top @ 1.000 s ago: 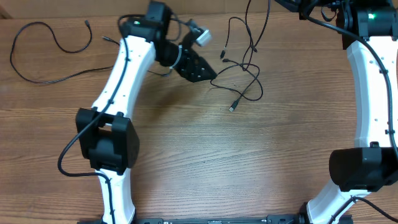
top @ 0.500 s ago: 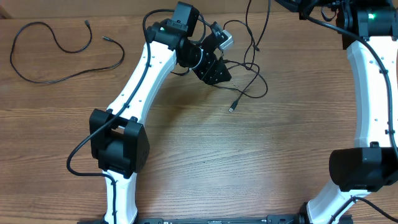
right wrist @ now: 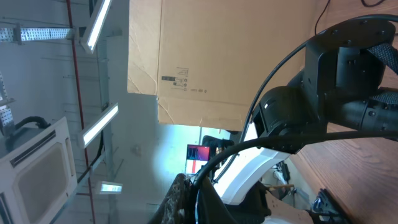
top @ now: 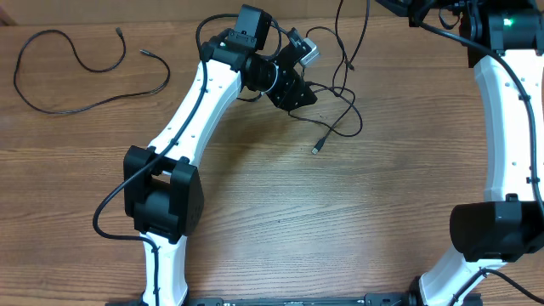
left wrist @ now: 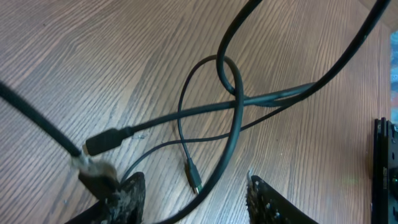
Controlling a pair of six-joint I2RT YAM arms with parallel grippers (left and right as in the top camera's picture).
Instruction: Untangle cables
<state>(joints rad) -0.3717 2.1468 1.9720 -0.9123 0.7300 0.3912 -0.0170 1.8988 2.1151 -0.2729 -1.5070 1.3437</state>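
Note:
A tangle of thin black cables (top: 338, 100) lies at the far middle of the table, one plug end (top: 316, 148) trailing toward the front. Two strands rise from it to the top edge. My left gripper (top: 295, 88) is well above the table at the tangle's left side. In the left wrist view it (left wrist: 196, 190) is open, with crossed cable loops (left wrist: 237, 99) ahead and a small plug (left wrist: 194, 180) and one strand between the fingers. My right gripper (right wrist: 200, 186) is raised high off the table and shut on a black cable. A separate loose cable (top: 70, 53) lies at the far left.
The left arm (top: 187, 110) stretches across the left half of the table, its base (top: 157, 200) at the front. The right arm (top: 510, 102) stands along the right edge. A thicker arm wire (top: 106, 223) loops beside the left base.
My left gripper swung right from beside the tangle onto its left side, then held nearly still. The right arm and the loose left cable have not moved.

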